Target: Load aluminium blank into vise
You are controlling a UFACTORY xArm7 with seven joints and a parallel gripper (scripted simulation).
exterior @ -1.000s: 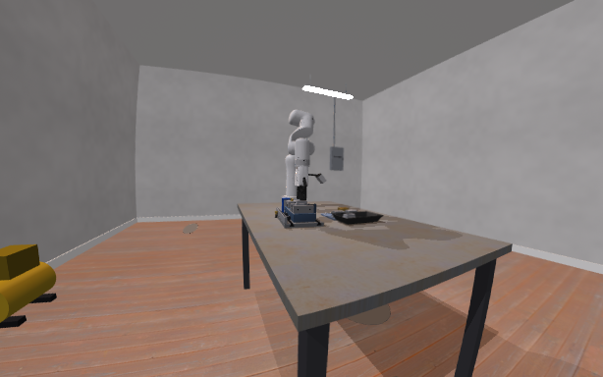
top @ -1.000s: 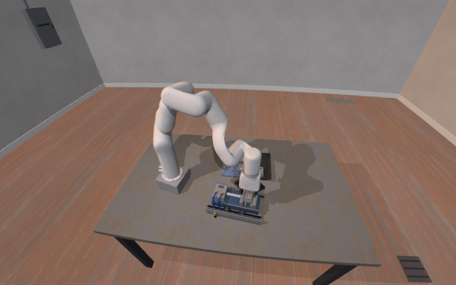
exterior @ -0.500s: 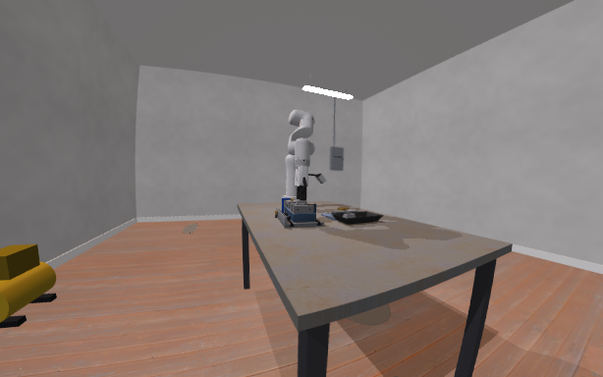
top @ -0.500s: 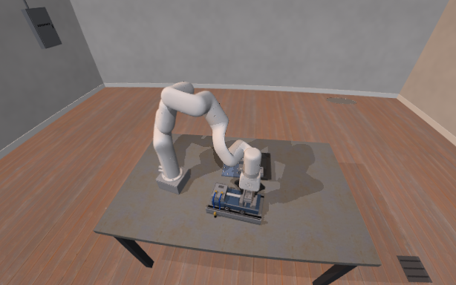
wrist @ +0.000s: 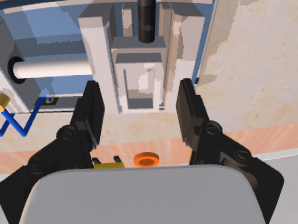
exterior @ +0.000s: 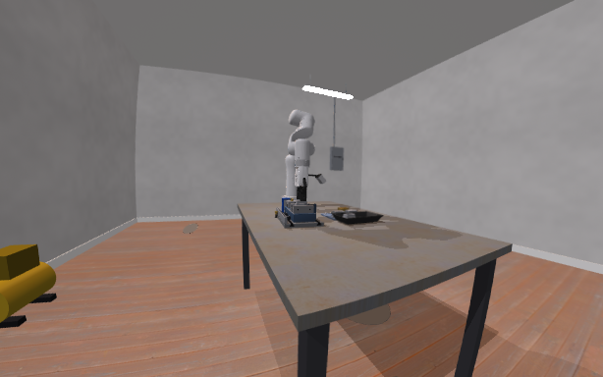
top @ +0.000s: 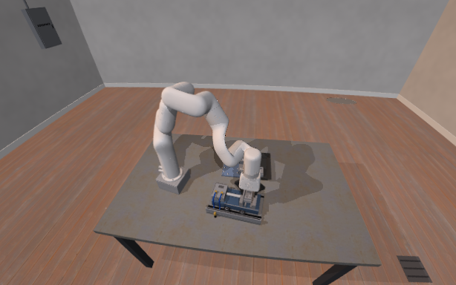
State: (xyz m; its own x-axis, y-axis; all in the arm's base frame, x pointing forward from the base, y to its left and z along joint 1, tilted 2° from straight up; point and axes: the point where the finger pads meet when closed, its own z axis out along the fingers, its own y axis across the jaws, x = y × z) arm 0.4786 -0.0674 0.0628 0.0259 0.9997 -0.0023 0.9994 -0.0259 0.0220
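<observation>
The grey desk carries the white arm, mounted toward the middle of its left side, and the blue vise near the middle, slightly toward the near edge. Behind the vise, toward the far edge, lie the infeed plate and the dark outfeed tray. The tool hangs over the vise with its fingers spread, pinching nothing, straddling a grey aluminium blank lying in the vise's opening beside the dark work stop.

Top view looks down from afar, exterior sideways across the table — wrist close, downward.
</observation>
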